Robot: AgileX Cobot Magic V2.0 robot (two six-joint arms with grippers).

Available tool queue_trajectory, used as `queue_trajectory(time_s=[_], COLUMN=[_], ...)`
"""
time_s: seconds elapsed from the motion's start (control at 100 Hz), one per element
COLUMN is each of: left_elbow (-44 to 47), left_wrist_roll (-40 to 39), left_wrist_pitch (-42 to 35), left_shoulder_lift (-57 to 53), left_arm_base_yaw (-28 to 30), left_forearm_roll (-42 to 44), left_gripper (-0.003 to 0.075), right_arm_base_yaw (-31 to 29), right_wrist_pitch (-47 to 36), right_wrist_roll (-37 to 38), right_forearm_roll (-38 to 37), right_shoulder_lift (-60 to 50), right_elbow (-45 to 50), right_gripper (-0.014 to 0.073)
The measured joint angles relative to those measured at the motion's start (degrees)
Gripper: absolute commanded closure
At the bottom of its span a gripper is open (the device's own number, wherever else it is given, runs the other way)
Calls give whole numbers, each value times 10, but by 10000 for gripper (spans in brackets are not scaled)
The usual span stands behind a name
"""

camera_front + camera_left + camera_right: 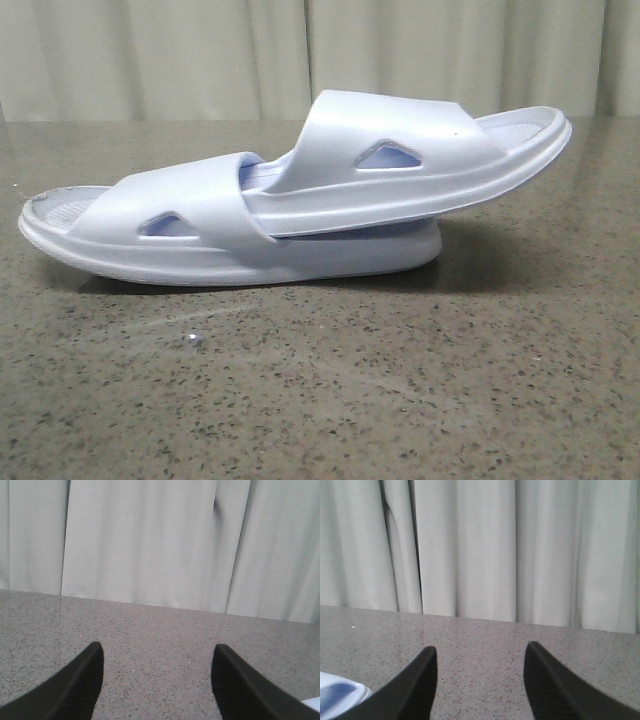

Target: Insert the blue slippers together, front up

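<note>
Blue slippers (290, 205) nested on speckled grey stone table (400, 400), pale pleated curtain (200, 50) behind.
Front view: smooth foam, thick soles, triangular strap cutouts; upper one tucked through lower strap, tilted.
Left wrist: left gripper (157, 680) spread open over bare stone.
Right wrist: right gripper (480, 680) open, slipper edge beside.

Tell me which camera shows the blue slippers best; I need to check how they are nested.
The front view: both blue slippers show whole from the side, one tucked under the other's strap. The left wrist view catches only a pale sliver at its edge beside the open left hand; the right wrist view shows one tip near the open right hand.
</note>
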Motion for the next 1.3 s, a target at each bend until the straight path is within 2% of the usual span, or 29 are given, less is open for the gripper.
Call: queue_trajectory(time_s=[0.25,0.37,0.51,0.65,0.67,1.301], left_elbow=[16,16,16,16,16,16], left_wrist_roll=[0,0,0,0,0,0], left_wrist_pitch=[4,6,6,6,6,9], left_shoulder_lift=[-2,-2,-2,-2,-2,-2], left_arm_base_yaw=[0,0,0,0,0,0], left_forearm_roll=[0,0,0,0,0,0], left_gripper=[308,330,465,674,706,704], right_arm_base_yaw=[0,0,0,0,0,0], right_wrist_pitch=[9,9,10,10,10,11], right_wrist_roll=[0,0,-1,-3,-3,-3], right_forearm_roll=[-1,-1,-1,-2,-2,-2], right_shoulder_lift=[-20,-20,-20,-20,-20,-20], right_elbow=[22,22,22,22,22,22], right_gripper=[269,334,517,702,699,701])
